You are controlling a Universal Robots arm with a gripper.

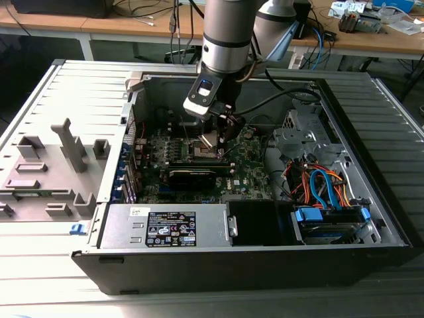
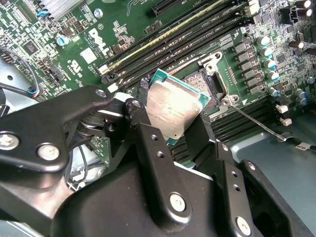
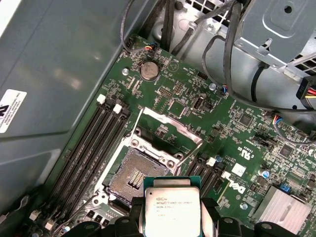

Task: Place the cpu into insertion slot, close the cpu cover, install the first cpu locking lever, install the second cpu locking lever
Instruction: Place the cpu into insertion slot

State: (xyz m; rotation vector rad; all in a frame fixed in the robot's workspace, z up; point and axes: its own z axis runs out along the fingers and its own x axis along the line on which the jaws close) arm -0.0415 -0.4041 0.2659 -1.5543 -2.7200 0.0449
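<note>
Pincer (image 2: 172, 121) state: closed on the cpu (image 2: 173, 111), with one black finger (image 2: 143, 121) against one edge of the chip and the other finger against the opposite edge. The cpu is gripped by its edges with its silvery-grey metal top showing, and in the second wrist view it hangs tilted over the insertion slot (image 2: 202, 81). In the first wrist view the cpu (image 3: 172, 210) sits between the fingers at the near rim of the insertion slot (image 3: 132, 177), and the slot's dark centre lies uncovered, so the chip is not seated. The cpu cover (image 3: 170, 123), a thin silver frame with a large window, stands swung up from the far rim of the slot. A thin metal lever (image 2: 256, 122) lies released beside the slot and points away from it across the circuit board (image 3: 237, 143). Long black memory slots (image 3: 94, 148) run along two opposite sides of the insertion slot. In the exterior view the pincer (image 1: 215, 136) hangs inside the open computer case (image 1: 371, 132), over the middle of the circuit board. The case lies on its side on the grey ribbed surface (image 1: 40, 265).
</note>
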